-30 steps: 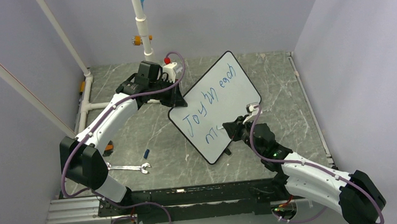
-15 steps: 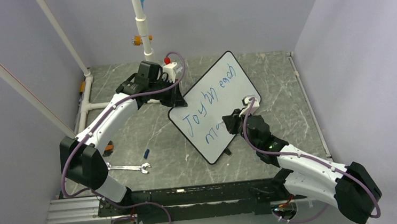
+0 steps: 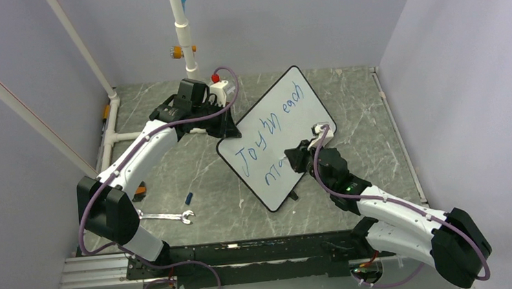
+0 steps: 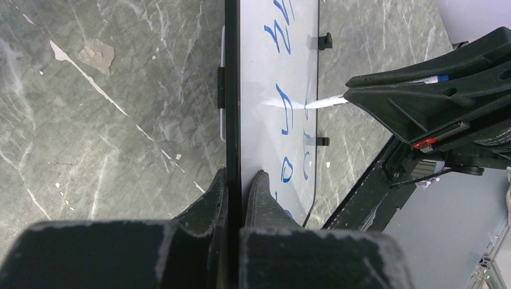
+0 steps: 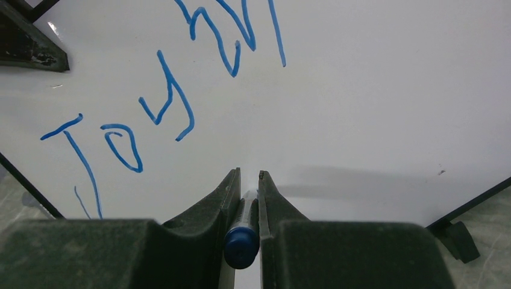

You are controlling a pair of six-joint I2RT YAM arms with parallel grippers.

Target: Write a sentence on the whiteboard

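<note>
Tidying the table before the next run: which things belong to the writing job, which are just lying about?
Job: whiteboard, blue writing, marker in right gripper, left gripper on board's edge.
Lying about: wrench, small blue piece.

Grey marbled table [image 3: 361, 108]; near its front-left, a silver wrench [image 3: 166, 216]; just beyond, a small blue piece [image 3: 188, 197]
</note>
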